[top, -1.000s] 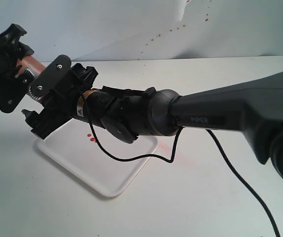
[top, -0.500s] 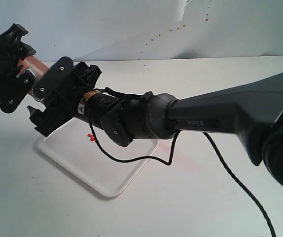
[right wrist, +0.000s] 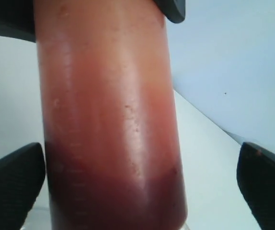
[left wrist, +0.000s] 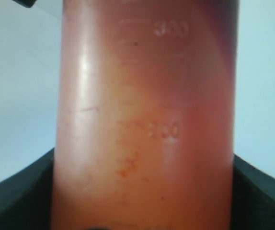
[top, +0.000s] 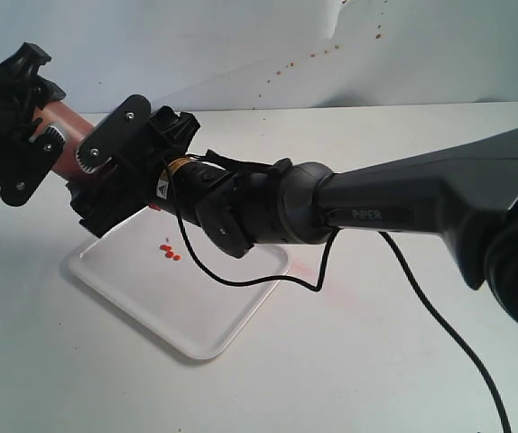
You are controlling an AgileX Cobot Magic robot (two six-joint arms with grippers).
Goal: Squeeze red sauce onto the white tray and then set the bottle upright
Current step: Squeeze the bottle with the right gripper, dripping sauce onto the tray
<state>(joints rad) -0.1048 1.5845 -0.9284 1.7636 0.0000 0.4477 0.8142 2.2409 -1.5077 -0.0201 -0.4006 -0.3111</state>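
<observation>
The bottle (top: 66, 127), orange-red and translucent, hangs tilted above the table's left side. My left gripper (top: 26, 126) is shut on its upper end. The bottle (left wrist: 147, 120) fills the gap between those dark fingers. My right gripper (top: 107, 180) is open and straddles the lower body of the bottle (right wrist: 108, 120), with a wide gap on one side. Dark red sauce (right wrist: 113, 201) pools in the bottle's lower part. The nozzle is hidden behind the right gripper. Small drops of red sauce (top: 169, 251) lie on the white tray (top: 196, 347) below.
My right arm (top: 403, 212) reaches across the table from the right. Its black cable (top: 241, 281) droops over the tray's right corner. A faint pink smear (top: 318, 271) marks the table beside the tray. Red specks (top: 313, 54) dot the back wall.
My right gripper has shifted slightly right along the bottle, uncovering the sauce drops on the tray. The left gripper and bottle have barely moved.
</observation>
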